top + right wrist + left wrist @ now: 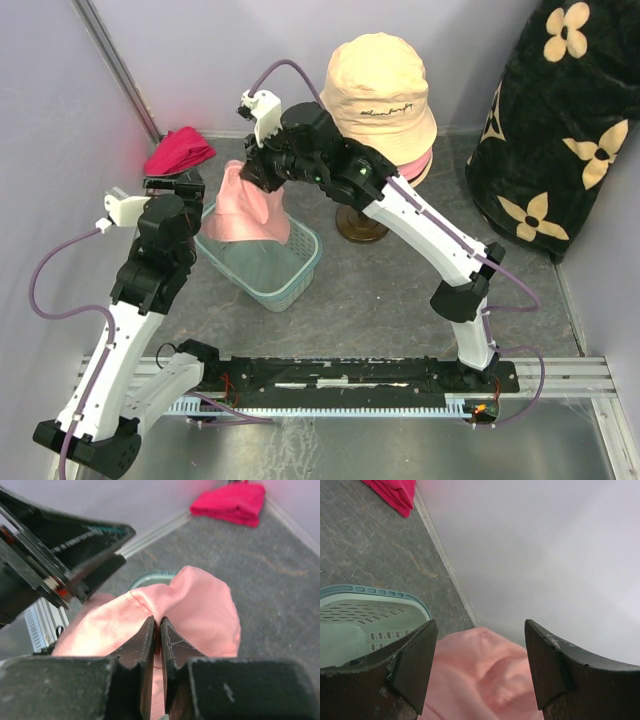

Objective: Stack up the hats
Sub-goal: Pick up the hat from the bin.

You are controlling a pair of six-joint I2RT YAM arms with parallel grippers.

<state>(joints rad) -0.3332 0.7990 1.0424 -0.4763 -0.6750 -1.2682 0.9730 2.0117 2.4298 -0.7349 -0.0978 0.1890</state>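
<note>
Four hats: one pink hat (pixel 200 610) hangs over the one basket (pixel 300 272), a fold clamped between the right gripper (pixel 156 623) jaws; one beige hat (pixel 378 90) sits on a second pink hat (pixel 420 166), with another beige hat below, on the stand (pixel 360 228). Left gripper (pixel 480 626) jaws apart, empty, just beside the hanging hat. One red cloth (pixel 178 150) lies apart

The pink hat (pixel 200 610) is matt woven cloth (creased); basket (pixel 370 590) perforated plastic.

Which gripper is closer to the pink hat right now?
Right. The right gripper is pinched shut on a fold of the pink hat. The left gripper hangs open close beside the hat, which shows between its fingers with no grip on it.
</note>
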